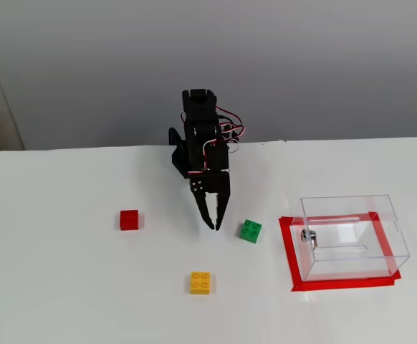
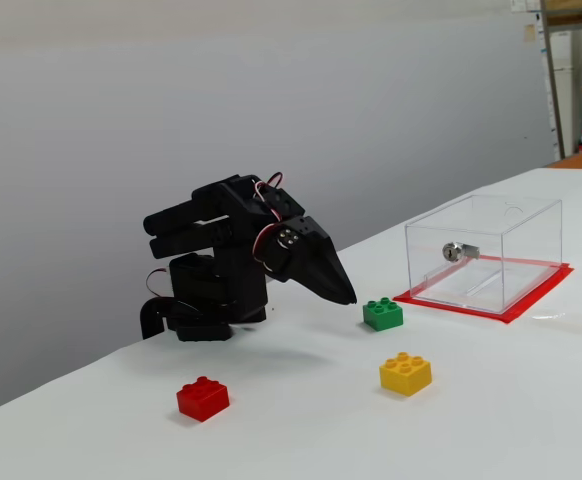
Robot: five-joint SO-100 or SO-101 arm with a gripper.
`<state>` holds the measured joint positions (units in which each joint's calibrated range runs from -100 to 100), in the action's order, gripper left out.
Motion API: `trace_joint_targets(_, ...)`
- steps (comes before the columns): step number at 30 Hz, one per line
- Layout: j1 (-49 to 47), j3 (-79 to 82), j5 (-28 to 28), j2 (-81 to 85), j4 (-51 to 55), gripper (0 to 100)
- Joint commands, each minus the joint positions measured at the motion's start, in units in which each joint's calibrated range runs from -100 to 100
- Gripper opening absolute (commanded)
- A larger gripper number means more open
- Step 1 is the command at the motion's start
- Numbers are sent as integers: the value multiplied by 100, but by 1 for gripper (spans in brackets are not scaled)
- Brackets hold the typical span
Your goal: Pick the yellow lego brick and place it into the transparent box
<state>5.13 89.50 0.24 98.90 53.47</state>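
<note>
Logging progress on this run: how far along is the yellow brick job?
Nothing is done yet. The small yellow studded brick sits untouched on the white table; the clear plastic box holds no brick. The black gripper hangs shut and empty above the table. Reaching, grasping and placing remain.

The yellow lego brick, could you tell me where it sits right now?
In both fixed views the yellow lego brick lies alone on the table, nearer the camera than the green brick and left of the transparent box.

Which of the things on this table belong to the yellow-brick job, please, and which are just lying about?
Belonging to the job:
- yellow lego brick
- transparent box
- gripper, closed and empty

Just lying about:
- green brick
- red brick
- red tape marking the box's spot
</note>
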Motion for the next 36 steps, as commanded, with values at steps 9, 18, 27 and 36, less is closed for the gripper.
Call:
trace_joint_targets(9, 474, -1536, -24, -1095, 719, 19)
trace_joint_targets(18, 689, -2367, -24, -2062, 719, 29)
trace_joint_targets(27, 763, -3687, -24, -3717, 676, 34)
trace_joint_targets(36, 496, -5197, -19, -5524, 710, 39)
